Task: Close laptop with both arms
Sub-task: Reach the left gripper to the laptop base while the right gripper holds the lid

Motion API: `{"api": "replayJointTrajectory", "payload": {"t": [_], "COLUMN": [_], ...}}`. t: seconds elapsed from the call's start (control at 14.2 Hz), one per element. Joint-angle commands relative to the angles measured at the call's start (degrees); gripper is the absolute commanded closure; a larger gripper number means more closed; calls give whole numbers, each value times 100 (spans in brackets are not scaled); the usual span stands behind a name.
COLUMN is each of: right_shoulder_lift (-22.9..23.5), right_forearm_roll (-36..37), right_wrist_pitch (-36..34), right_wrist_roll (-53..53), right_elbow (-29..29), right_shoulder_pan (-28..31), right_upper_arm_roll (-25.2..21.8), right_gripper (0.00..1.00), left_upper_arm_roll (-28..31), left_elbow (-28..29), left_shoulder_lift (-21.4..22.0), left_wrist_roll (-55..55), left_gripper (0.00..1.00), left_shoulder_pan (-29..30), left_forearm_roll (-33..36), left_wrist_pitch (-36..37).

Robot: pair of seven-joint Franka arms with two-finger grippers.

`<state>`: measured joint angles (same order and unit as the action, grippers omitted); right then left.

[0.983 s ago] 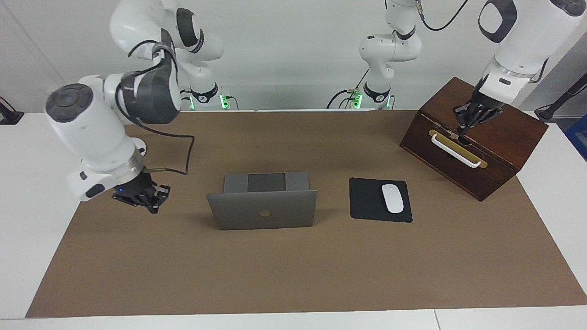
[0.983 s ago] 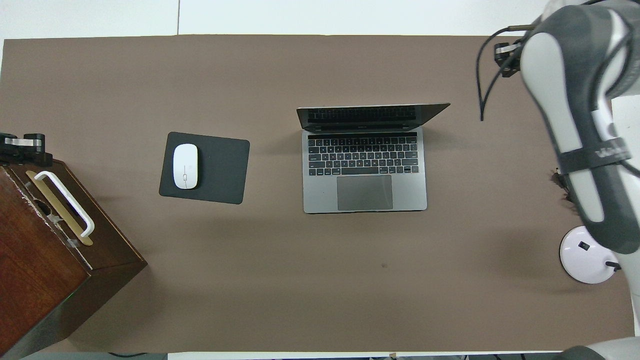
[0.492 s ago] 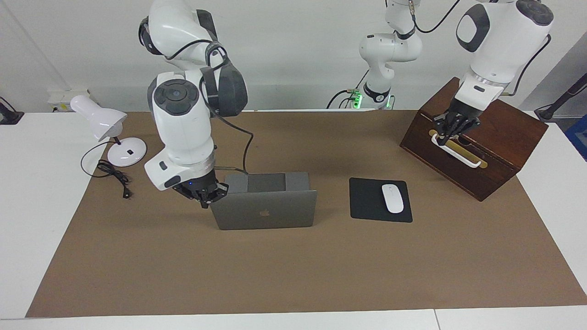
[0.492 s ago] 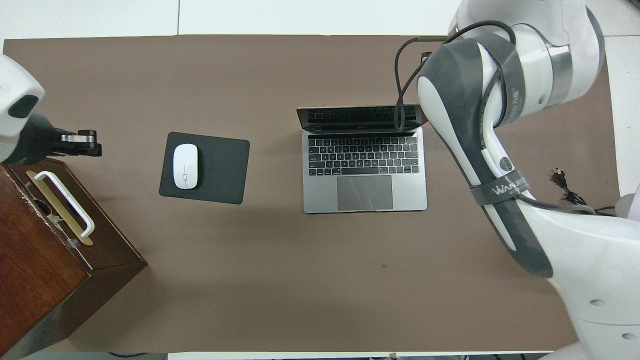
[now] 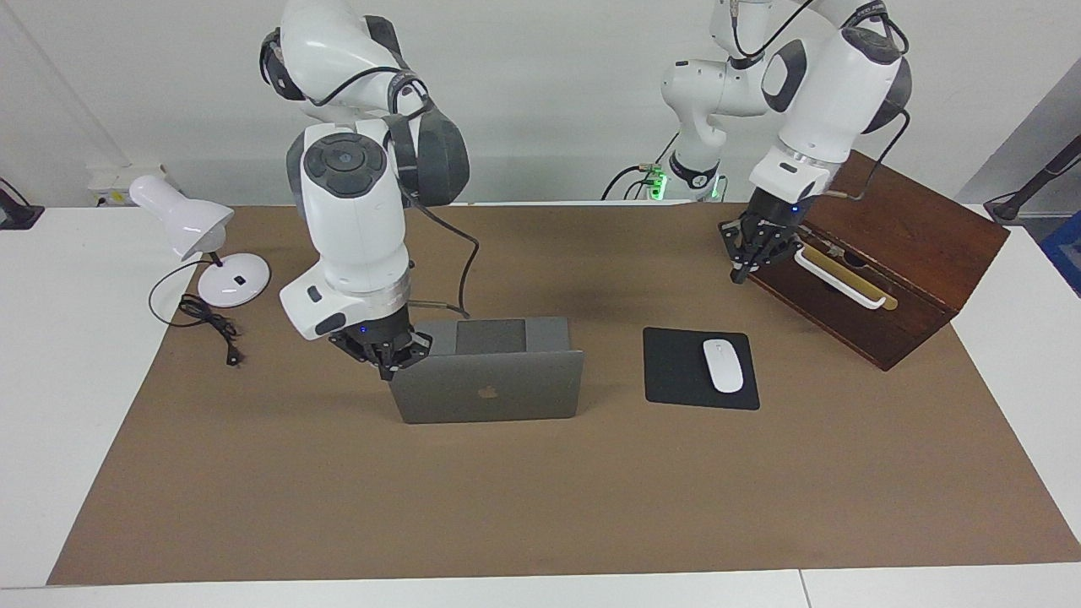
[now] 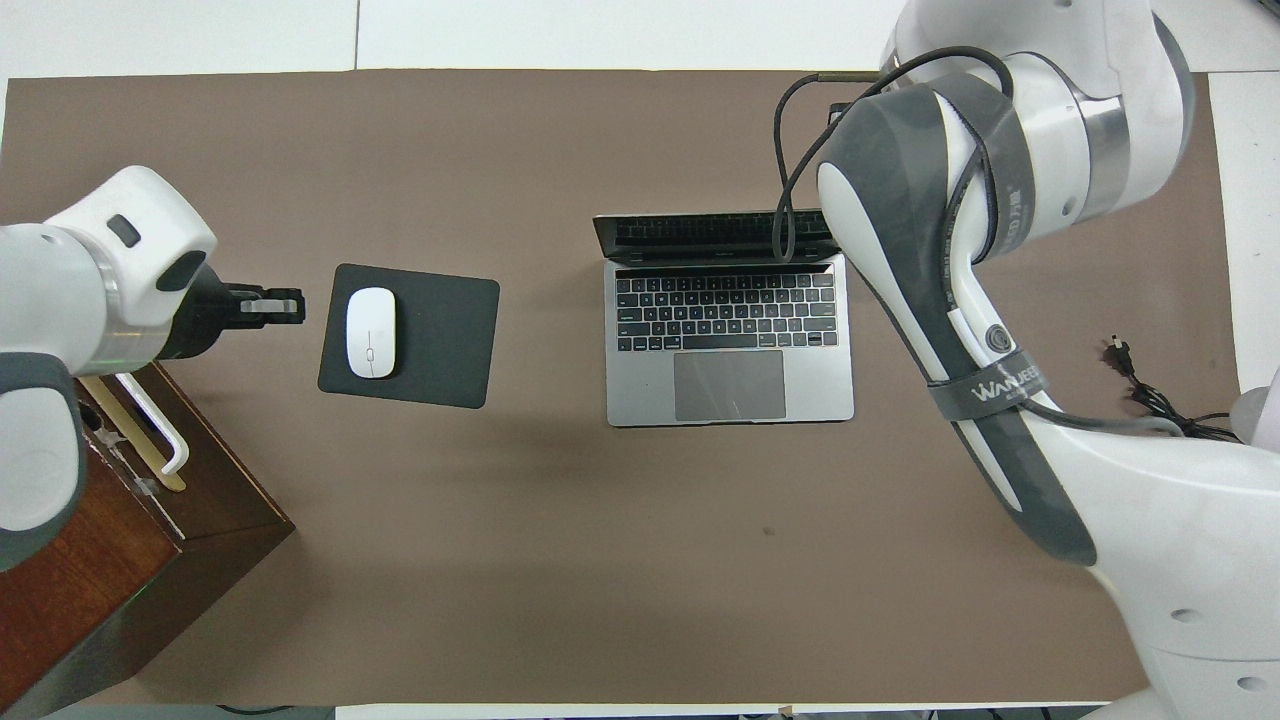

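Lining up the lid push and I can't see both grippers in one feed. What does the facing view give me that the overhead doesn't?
Facing only: the right gripper at the corner of the laptop lid toward the right arm's end, the logo on the lid's back, and the white desk lamp.

Overhead only: the keyboard, with the right arm covering that lid corner and its gripper.

Both: the laptop open, the left gripper up in the air between the wooden box and the mousepad, away from the laptop, and the mouse on the mousepad.

Silver-grey laptop (image 5: pixel 487 384) open mid-table, lid upright, apple logo on lid, dark keyboard exposed.
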<state>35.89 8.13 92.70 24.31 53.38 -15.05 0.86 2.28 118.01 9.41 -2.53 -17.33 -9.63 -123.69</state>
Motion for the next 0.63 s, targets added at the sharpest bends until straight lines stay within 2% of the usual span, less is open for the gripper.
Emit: {"api": "replayJointTrajectory", "payload": {"t": [0.0, 0.28, 0.56], "right_shoulder_lift": [32, 58, 146], "right_forearm_roll": [110, 101, 110], "right_wrist_pitch": [187, 748, 1197], "right_wrist_roll": [-452, -908, -1104], "right_elbow": [-56, -30, -12], "right_shoulder_pan": [55, -7, -252], "right_upper_arm_roll": [63, 63, 72], "right_gripper": [100, 100, 100], "left_upper_arm_roll": [79, 79, 79], "left_elbow": [617, 1038, 1706], "left_shoulder_lift": [360, 369, 282], "left_wrist_roll": [-28, -19, -20], "left_gripper": [100, 100, 100], "left_shoulder_pan": [-533, -1183, -1746], "left_forearm_roll": [-109, -250, -363], "left_wrist_pitch": [-724, -1471, -2773]}}
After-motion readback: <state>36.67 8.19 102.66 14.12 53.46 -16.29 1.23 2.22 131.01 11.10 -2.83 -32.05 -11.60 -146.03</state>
